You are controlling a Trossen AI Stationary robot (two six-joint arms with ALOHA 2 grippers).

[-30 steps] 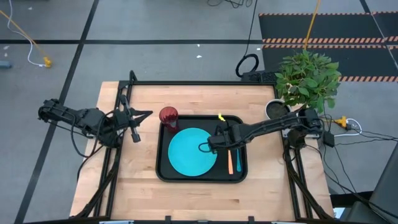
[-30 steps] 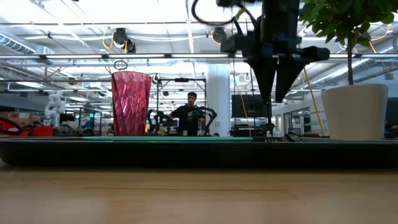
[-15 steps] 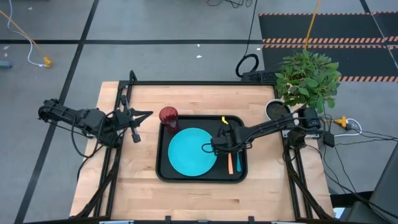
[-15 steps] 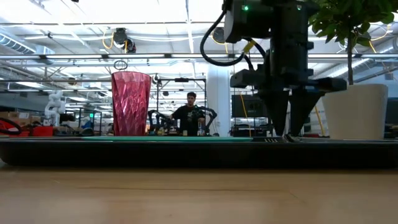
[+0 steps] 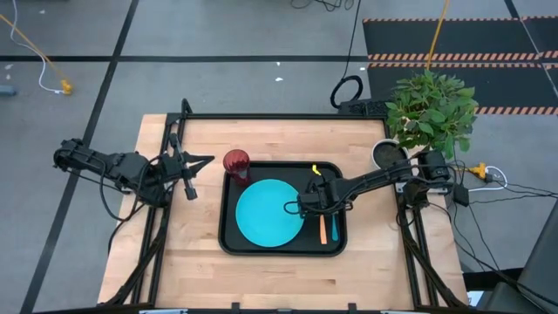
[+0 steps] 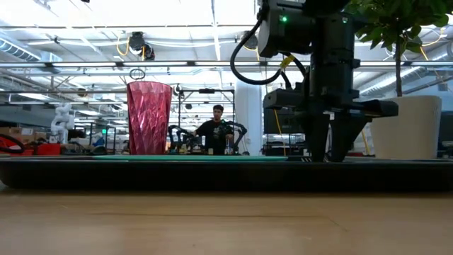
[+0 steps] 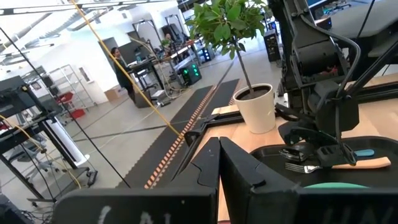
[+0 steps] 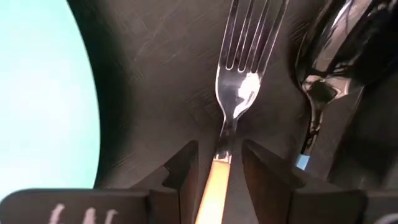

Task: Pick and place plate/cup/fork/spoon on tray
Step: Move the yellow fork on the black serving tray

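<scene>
Overhead, the black tray (image 5: 228, 235) sits mid-desk (image 5: 196, 253) with the plate (image 5: 268, 212) flat inside it on the left part. Cup (image 5: 235, 162) stands upright at the tray's far-left corner. Fork (image 5: 323, 228) lies in the tray to the right of the plate, orange handle toward the near edge. Right claw (image 5: 316, 202) is low over the fork's tine end, arm stretched in from the right. Left claw (image 5: 186, 166) waits off the tray on the left side of the desk. Potted plant (image 5: 429, 113) is at the far-right corner.

Low view: right claw (image 6: 330, 157) is down at tray level, fingers apart, tips at the tray floor. Cup (image 6: 149, 117) upright on the left, white pot (image 6: 405, 127) on the right. A person (image 6: 216, 131) stands far back in the room.

Left wrist view: fork (image 7: 333, 164) and spoon (image 7: 354, 153) lie side by side in the tray under the right claw (image 7: 311, 152); left claw's own state I cannot tell.

Right wrist view: fingers (image 8: 180, 171) open, straddling the fork (image 8: 239, 87) at its neck, not squeezing it. Spoon (image 8: 329, 68) lies just beside the fork; plate (image 8: 43, 93) edge on the other side.
</scene>
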